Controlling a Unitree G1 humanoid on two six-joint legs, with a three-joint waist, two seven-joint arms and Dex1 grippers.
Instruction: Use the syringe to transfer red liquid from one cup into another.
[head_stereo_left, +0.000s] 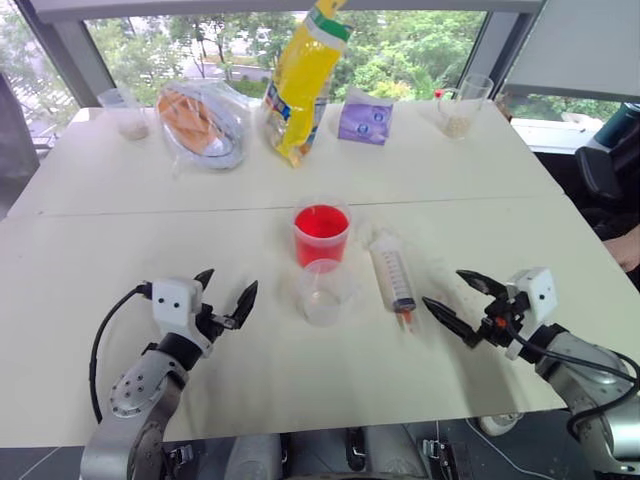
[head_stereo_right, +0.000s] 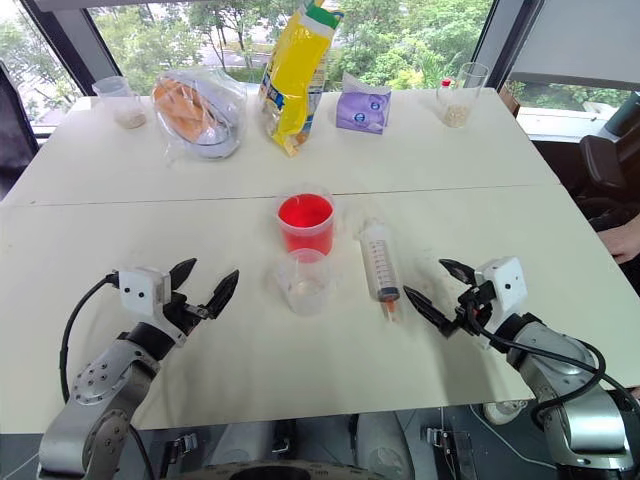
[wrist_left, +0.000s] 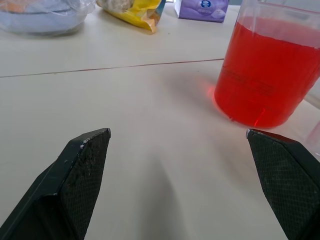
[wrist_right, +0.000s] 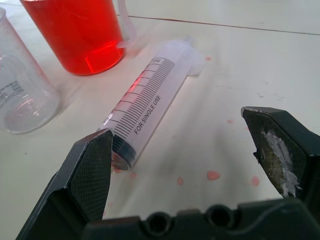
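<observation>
Syringe lies flat on tabletop, just right of red cup w/ red liquid & small empty cup in front of it. Red drops by its tip. Left gripper fingers wide open, empty, left of cups. Right gripper fingers wide open, empty, near syringe tip, not touching

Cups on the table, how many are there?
4. The red-filled cup stands mid-table, the small empty cup just in front of it. Two cups with beige granules sit at the far corners: far-left cup and far-right cup. The bags could hide more.
</observation>
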